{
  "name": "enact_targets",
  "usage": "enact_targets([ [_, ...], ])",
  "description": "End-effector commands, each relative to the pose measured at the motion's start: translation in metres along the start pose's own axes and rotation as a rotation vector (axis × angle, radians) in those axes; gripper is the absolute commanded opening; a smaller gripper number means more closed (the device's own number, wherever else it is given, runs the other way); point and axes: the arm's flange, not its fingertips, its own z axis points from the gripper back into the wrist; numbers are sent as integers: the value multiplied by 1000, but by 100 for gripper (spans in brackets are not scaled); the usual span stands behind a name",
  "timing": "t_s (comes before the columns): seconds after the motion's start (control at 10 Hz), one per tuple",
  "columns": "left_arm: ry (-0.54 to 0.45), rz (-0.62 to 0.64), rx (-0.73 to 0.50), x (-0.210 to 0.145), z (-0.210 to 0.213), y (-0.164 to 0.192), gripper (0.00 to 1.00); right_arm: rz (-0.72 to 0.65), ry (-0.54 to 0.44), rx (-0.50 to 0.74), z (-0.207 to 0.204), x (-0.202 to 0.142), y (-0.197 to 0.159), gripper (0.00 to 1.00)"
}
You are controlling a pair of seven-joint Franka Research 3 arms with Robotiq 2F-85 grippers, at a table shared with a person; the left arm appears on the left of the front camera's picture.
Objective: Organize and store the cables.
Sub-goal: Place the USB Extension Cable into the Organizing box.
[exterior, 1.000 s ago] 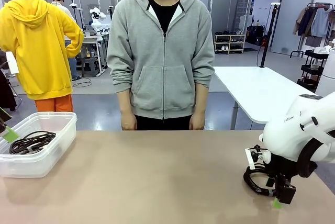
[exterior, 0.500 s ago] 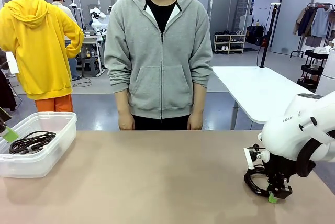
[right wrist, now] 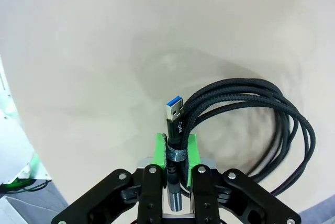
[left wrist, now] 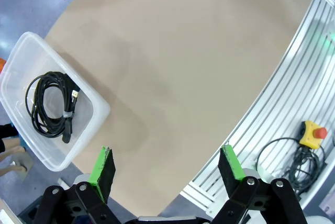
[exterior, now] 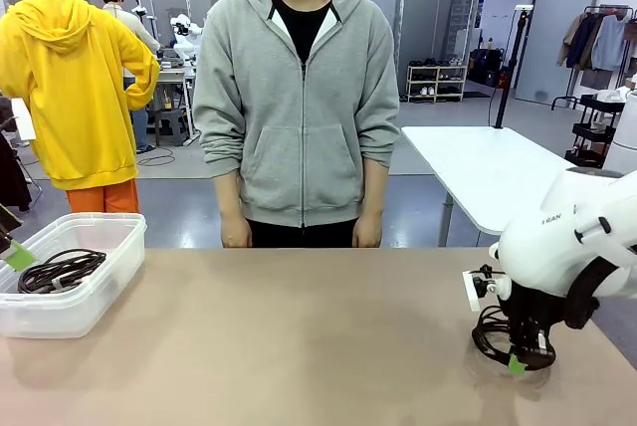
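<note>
White arm (exterior: 567,247), blk tool (right wrist: 175,153) w/ green pads, maybe bolts.

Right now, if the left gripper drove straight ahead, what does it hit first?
Likely the bare table. The left gripper is open, and the bin with its coiled cable sits off to one side.

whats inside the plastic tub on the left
One coiled black cable with a pale band lies in the clear tub; its floor elsewhere looks bare. From the front the tub wall partly hides the cable.

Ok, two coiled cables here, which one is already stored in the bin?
The cable lying inside the clear plastic bin near the left pincer. The other cable is clamped in the right pincer, out on the bare table.
</note>
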Motion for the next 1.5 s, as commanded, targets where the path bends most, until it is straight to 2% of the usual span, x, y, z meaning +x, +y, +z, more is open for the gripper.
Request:
enact_targets([
  [0.0,6,17,20,5,1,2,100,-25,42,20,48,19,9,9],
  [0.2,6,17,20,5,1,2,100,-13,29,30,68,46,11,9],
  [0.5,6,17,20,5,1,2,100,60,20,28,86,138,17,9],
  [0.9,6,17,20,5,1,2,100,131,7,26,62,259,35,9],
  [1.1,6,17,20,5,1,2,100,181,38,5,37,317,48,9],
  [1.2,6,17,20,5,1,2,100,201,57,0,21,339,53,9],
  [1.4,6,17,20,5,1,2,100,200,58,26,3,354,58,9],
])
